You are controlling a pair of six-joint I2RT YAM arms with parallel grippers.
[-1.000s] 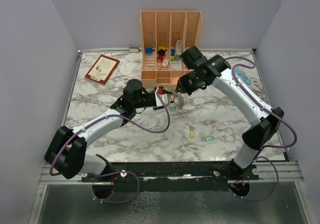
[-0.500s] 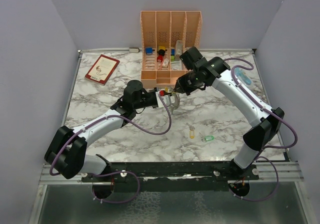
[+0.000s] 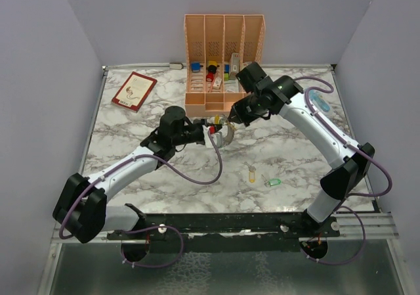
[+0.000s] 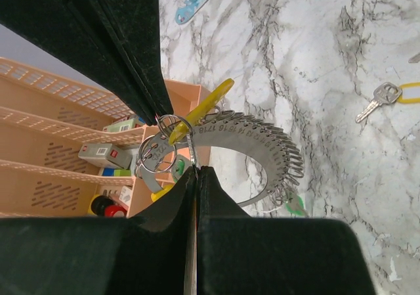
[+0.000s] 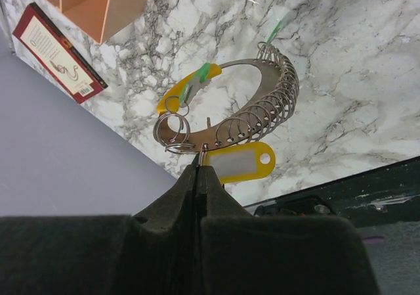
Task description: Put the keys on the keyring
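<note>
In the middle of the top view, just below the orange rack (image 3: 224, 45), both arms meet at the keyring (image 3: 224, 130), which is held above the marble table (image 3: 295, 150). The left gripper (image 4: 197, 170) is pressed together on the keyring's edge. The right gripper (image 5: 199, 166) pinches its lower rim. A yellow key (image 3: 251, 173) and a green key (image 3: 273, 182) lie on the table, lower right of centre.

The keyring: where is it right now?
In the top view, the keyring is held mid-table, pinched between the left gripper and the right gripper, just in front of the orange organizer.
</note>
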